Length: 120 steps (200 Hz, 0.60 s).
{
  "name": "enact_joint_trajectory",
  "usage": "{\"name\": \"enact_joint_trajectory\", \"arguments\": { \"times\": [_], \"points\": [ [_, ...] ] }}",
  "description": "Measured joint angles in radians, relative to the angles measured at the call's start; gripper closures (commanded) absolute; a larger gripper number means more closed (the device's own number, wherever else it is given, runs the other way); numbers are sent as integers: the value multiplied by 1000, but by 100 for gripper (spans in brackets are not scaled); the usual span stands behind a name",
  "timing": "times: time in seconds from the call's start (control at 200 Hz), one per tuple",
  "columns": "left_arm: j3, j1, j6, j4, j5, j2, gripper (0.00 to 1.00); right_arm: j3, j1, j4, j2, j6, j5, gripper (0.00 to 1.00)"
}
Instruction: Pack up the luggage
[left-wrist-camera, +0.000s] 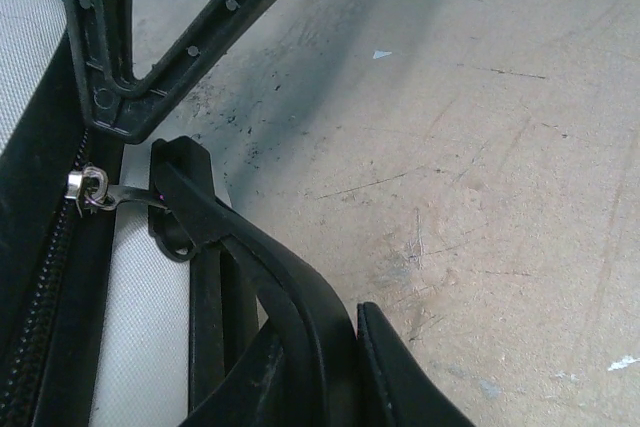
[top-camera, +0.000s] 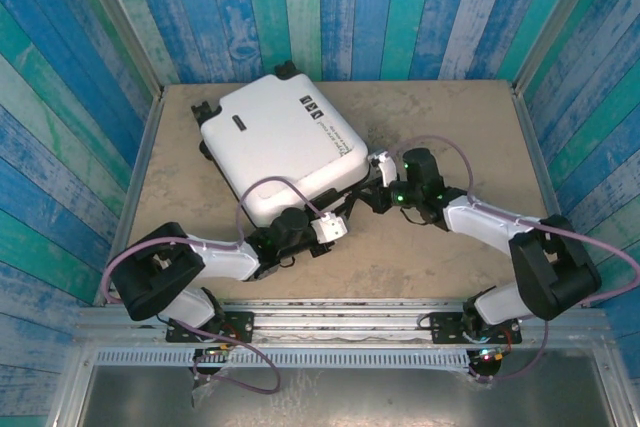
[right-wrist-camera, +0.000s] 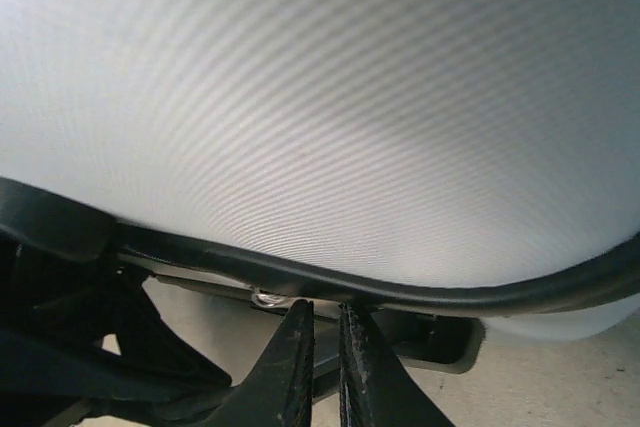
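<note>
The luggage (top-camera: pixel 280 137) lies flat and closed on the table, a white hard shell with black trim. My left gripper (top-camera: pixel 340 217) is at its near corner. In the left wrist view the gripper (left-wrist-camera: pixel 345 347) is shut on a black pull strap (left-wrist-camera: pixel 250 257). The strap runs to the metal zipper slider (left-wrist-camera: pixel 88 187) on the black zipper (left-wrist-camera: pixel 45 287), beside the white shell (left-wrist-camera: pixel 150 327). My right gripper (top-camera: pixel 365 179) is at the case's right edge. Its tips (right-wrist-camera: pixel 327 309) stand almost together under the black trim (right-wrist-camera: pixel 450 292), next to a metal slider (right-wrist-camera: pixel 265 298). Whether they pinch anything is unclear.
A black riveted finger (left-wrist-camera: pixel 190 37) of my right gripper hangs just beyond the strap. Bare scuffed table (top-camera: pixel 450 257) lies right of and in front of the case. Raised edges and blue plank walls (top-camera: pixel 90 97) enclose the table. Purple cables (top-camera: pixel 265 187) loop over the arms.
</note>
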Motion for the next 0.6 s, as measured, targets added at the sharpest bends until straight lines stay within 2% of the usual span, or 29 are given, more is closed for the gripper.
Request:
{"name": "enact_joint_trajectory", "arguments": {
  "times": [0.601],
  "points": [
    [20, 1, 7, -12, 4, 20, 100, 1, 48, 47, 26, 35, 36, 88]
  ]
}}
